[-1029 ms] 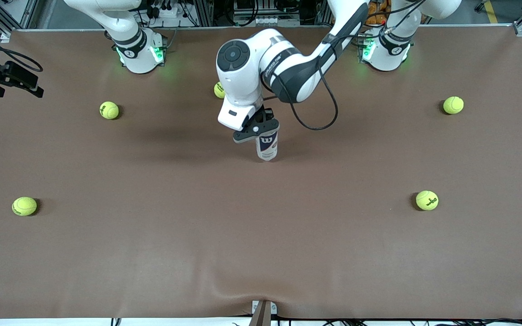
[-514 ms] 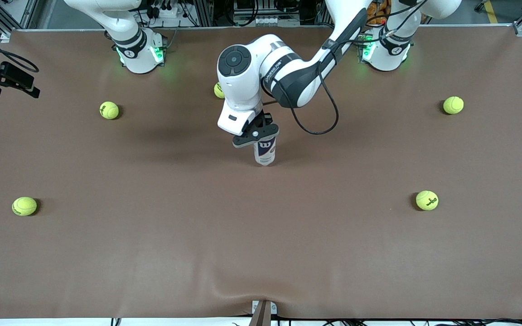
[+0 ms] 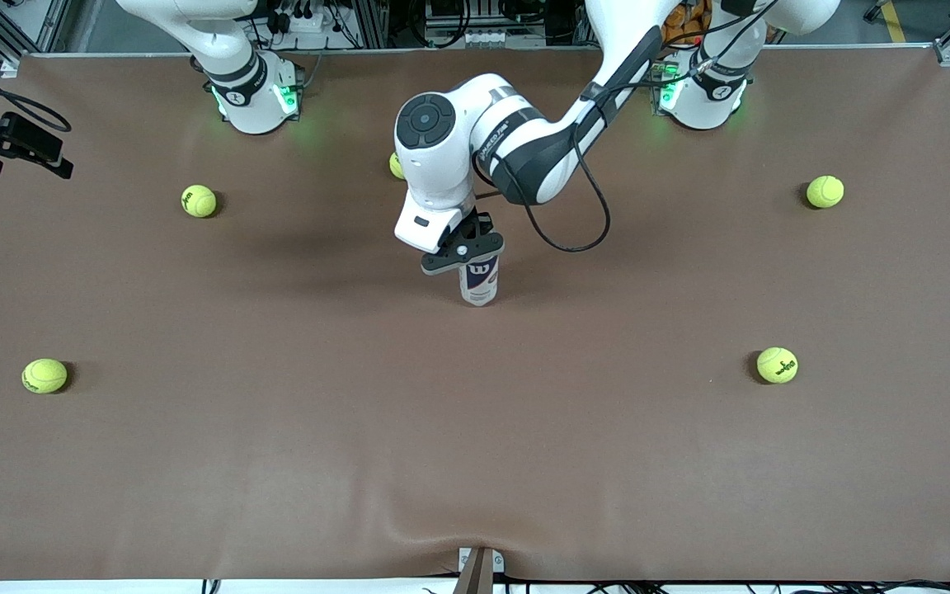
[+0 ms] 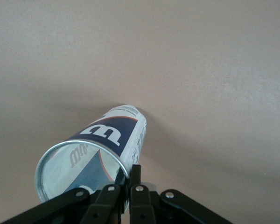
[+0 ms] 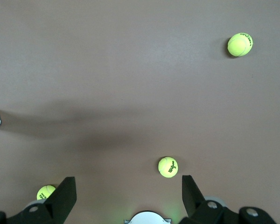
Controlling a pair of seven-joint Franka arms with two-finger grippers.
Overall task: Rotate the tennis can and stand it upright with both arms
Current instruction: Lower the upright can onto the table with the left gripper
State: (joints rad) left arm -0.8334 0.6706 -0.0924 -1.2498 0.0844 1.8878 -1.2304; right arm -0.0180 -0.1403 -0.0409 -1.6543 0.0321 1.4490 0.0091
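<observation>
Left gripper (image 3: 465, 257) clamped on the can's (image 3: 479, 283) rim, standing it up mid-table; next, let go gently. Right gripper (image 5: 128, 198) waits, fingers apart.

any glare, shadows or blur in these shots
Front view: even light, a soft arm shadow on the table toward the right arm's end of the can, green glow at both bases. Left wrist view: can sharp, rim shiny, left tool dark at the edge. Right wrist view: a broad soft shadow band, balls crisp, right tool in silhouette.
</observation>
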